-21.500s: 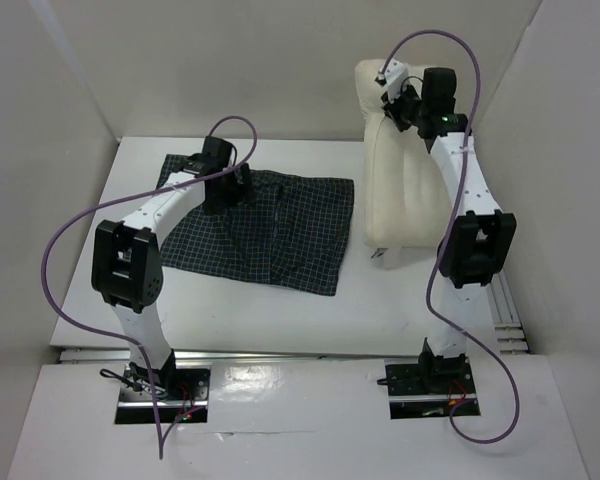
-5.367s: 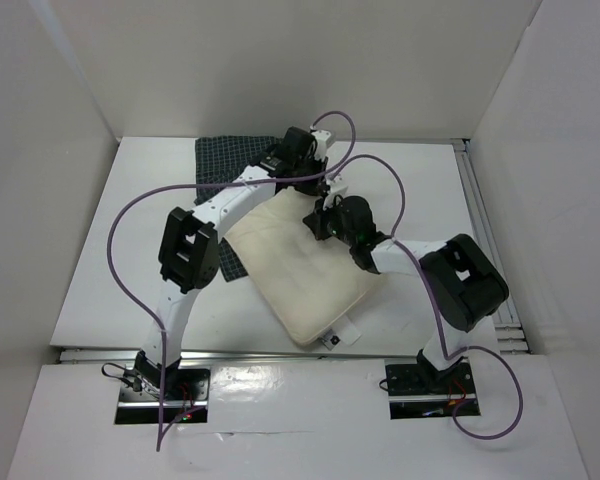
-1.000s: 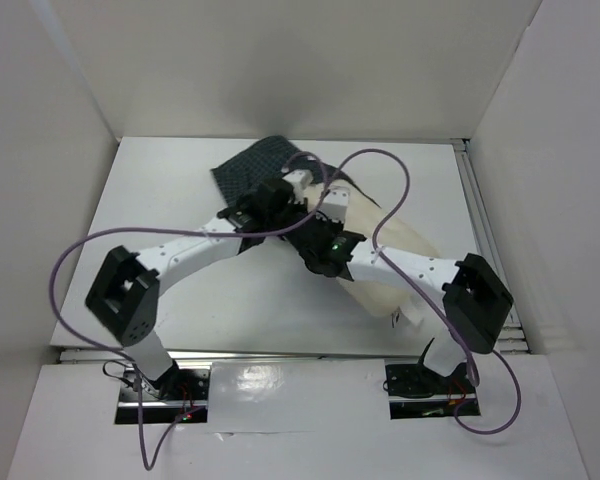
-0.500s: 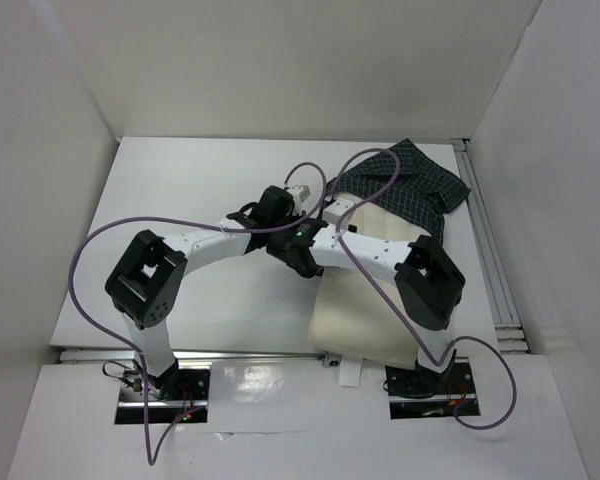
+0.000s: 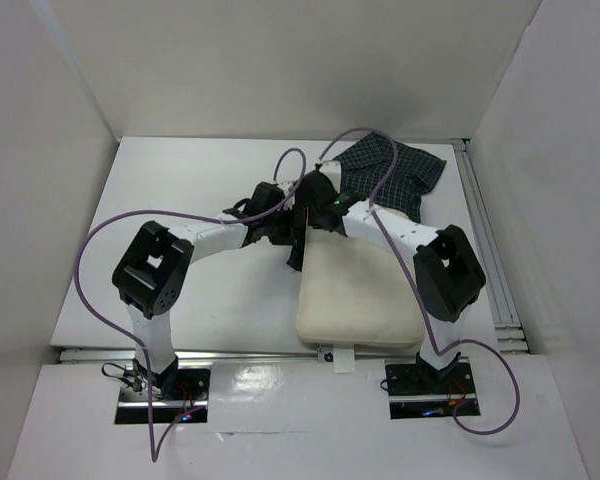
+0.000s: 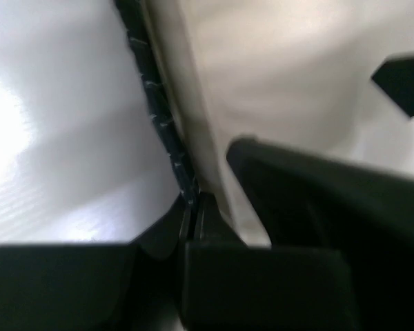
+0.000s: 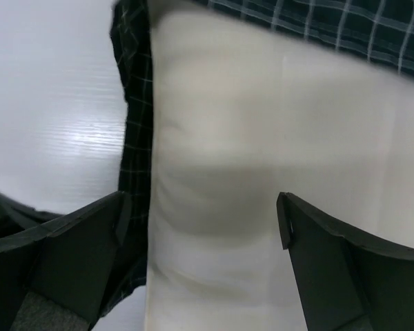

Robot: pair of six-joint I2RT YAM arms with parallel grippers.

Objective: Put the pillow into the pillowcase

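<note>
You have one pillow [image 5: 358,295] and one pillowcase [image 5: 392,172] on the white worktop [image 5: 160,200], and two arms meeting over them: the left arm [image 5: 150,275] reaching in from the left, the right arm [image 5: 448,272] bent back over the pillow. The pillow is a plump cream rectangle of soft, plain fabric with rounded corners and a small white tag [image 5: 336,358] at its near edge. It lies right of centre, its near edge close to the front of the worktop and its far end under the two wrists. The pillowcase is thin, limp navy cloth with a fine white grid check, rumpled in a heap at the far right. From there it runs in under the wrists, and a narrow strip of it trails down the pillow's left side. From your left wrist camera, the left jaws are pressed together on that checked strip [image 6: 155,103], pinching its edge with the cream pillow [image 6: 283,89] touching just to the right. From your right wrist camera, the right jaws stand spread wide and grip nothing. The pillow [image 7: 221,152] fills the gap beyond them, with checked cloth [image 7: 134,138] along its left edge and across its far end. How far the pillow sits inside the case you cannot tell.
</note>
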